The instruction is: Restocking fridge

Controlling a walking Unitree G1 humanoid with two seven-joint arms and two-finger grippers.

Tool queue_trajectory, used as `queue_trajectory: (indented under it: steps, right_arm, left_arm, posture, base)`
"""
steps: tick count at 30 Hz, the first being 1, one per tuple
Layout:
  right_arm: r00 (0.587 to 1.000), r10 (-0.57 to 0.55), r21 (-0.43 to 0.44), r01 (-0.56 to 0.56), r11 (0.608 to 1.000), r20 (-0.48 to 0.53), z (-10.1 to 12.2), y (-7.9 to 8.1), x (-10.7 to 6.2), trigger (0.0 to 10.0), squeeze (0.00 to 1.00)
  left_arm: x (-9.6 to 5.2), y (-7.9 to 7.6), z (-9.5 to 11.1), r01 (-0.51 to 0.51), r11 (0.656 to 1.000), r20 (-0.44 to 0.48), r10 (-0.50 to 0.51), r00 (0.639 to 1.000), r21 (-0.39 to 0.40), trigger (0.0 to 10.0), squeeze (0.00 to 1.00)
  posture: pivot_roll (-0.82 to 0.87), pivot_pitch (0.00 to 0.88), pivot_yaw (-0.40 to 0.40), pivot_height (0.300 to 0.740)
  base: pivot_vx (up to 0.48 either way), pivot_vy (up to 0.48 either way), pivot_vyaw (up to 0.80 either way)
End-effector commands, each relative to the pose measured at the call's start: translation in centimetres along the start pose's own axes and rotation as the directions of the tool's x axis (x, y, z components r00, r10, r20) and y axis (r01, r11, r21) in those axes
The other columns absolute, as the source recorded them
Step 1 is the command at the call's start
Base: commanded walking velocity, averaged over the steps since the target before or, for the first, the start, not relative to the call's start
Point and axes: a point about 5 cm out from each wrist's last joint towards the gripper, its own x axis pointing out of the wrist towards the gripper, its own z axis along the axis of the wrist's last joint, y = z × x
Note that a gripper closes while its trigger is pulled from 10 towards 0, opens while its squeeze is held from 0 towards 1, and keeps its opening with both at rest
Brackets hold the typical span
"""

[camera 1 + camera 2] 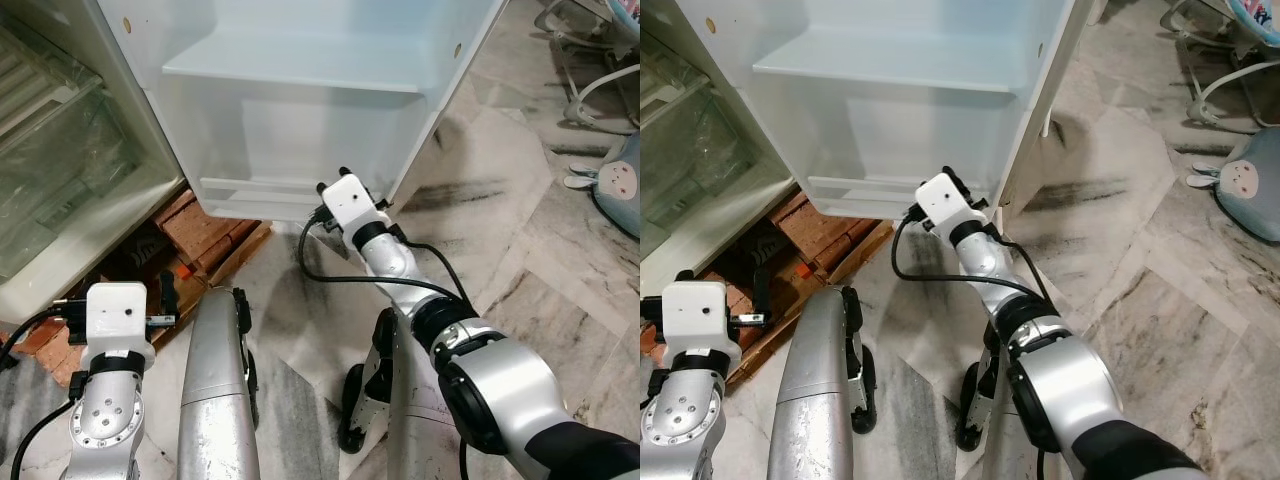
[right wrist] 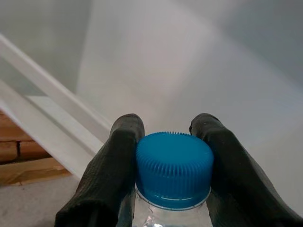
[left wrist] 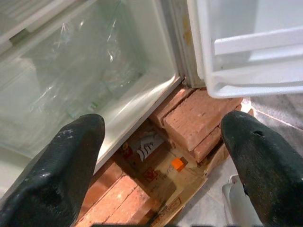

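Observation:
My right gripper (image 2: 174, 124) is shut on the blue cap (image 2: 174, 168) of a clear bottle, its fingers pressing both sides of the cap. Seen from the head, that gripper (image 1: 342, 182) reaches forward to the low rail shelf (image 1: 255, 190) of the open white fridge door (image 1: 300, 100), and the wrist housing hides the bottle. My left gripper (image 3: 161, 127) is open and holds nothing. It hovers low at the left (image 1: 118, 292), facing the bricks (image 3: 199, 118) beneath the fridge body.
The fridge body (image 1: 70, 170) with a clear plastic-covered drawer stands at the left, propped on red bricks (image 1: 200, 228) and cardboard. A higher door shelf (image 1: 290, 70) sits above the gripper. A pale blue plush item (image 1: 618, 185) and a metal frame (image 1: 590, 60) lie on the marble floor at the right.

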Motion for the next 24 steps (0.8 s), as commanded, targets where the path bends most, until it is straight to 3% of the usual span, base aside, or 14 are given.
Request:
queue_trajectory:
  steps: [1, 6, 11, 13, 15, 17, 20, 24]
  right_arm:
    - [1.000, -0.009, 0.014, 0.010, 1.000, -0.018, -0.4, -0.2, -0.1, 10.0, 0.00]
    - [1.000, -0.017, 0.038, 0.017, 0.999, 0.017, 0.3, -0.8, 0.2, 10.0, 0.00]
    - [1.000, -0.012, 0.177, 0.010, 0.984, 0.010, -0.2, -1.7, -0.2, 10.0, 0.00]
    - [1.000, -0.001, 0.277, 0.001, 0.961, 0.000, -1.3, -2.0, -1.1, 10.0, 0.00]
    - [1.000, 0.008, 0.296, -0.006, 0.955, -0.006, -1.7, -2.0, -1.3, 10.0, 0.00]
    - [1.000, 0.022, 0.378, -0.012, 0.926, -0.021, -2.2, -1.8, -1.8, 10.0, 0.00]
    - [0.992, 0.073, 0.414, -0.109, 0.904, 0.101, -1.6, -1.0, -3.7, 10.0, 0.00]
    - [0.981, 0.051, 0.461, -0.133, 0.877, 0.186, -0.2, -0.3, -5.2, 10.0, 0.00]
  left_arm:
    - [-0.2, 0.1, -0.5, 0.011, 1.000, -0.030, -0.011, 0.999, 0.000, 10.0, 0.00]
    - [0.1, -0.1, -0.5, 0.020, 1.000, -0.033, -0.020, 0.999, -0.010, 10.0, 0.00]
    - [0.5, -0.1, -0.5, 0.019, 1.000, -0.026, -0.019, 0.999, -0.010, 10.0, 0.00]
    - [0.9, -0.4, -0.6, 0.018, 1.000, -0.023, -0.019, 1.000, -0.019, 10.0, 0.00]
    - [1.1, -0.5, -0.7, 0.019, 1.000, -0.021, -0.020, 1.000, -0.021, 10.0, 0.00]
    - [1.4, -0.6, -0.7, 0.023, 0.999, -0.018, -0.024, 1.000, -0.024, 10.0, 0.00]
    - [2.3, -1.1, -0.7, 0.032, 0.999, -0.007, -0.032, 0.999, -0.036, 10.0, 0.00]
    - [3.0, -1.8, -0.8, 0.042, 0.998, 0.002, -0.042, 0.999, -0.048, 10.0, 0.00]
  posture:
    - [0.34, 0.324, -0.054, 0.538]
    - [0.33, 0.312, -0.055, 0.538]
    - [0.30, 0.276, -0.062, 0.538]
    - [0.28, 0.250, -0.063, 0.538]
    - [0.27, 0.244, -0.063, 0.538]
    - [0.25, 0.223, -0.062, 0.538]
    - [0.22, 0.174, -0.057, 0.538]
    - [0.19, 0.130, -0.049, 0.543]
  base:
    - [0.000, 0.000, 0.00]
    - [0.000, 0.000, 0.00]
    - [0.000, 0.000, 0.00]
    - [0.000, 0.000, 0.00]
    - [0.000, 0.000, 0.00]
    - [0.000, 0.000, 0.00]
    - [0.000, 0.000, 0.00]
    - [0.000, 0.000, 0.00]
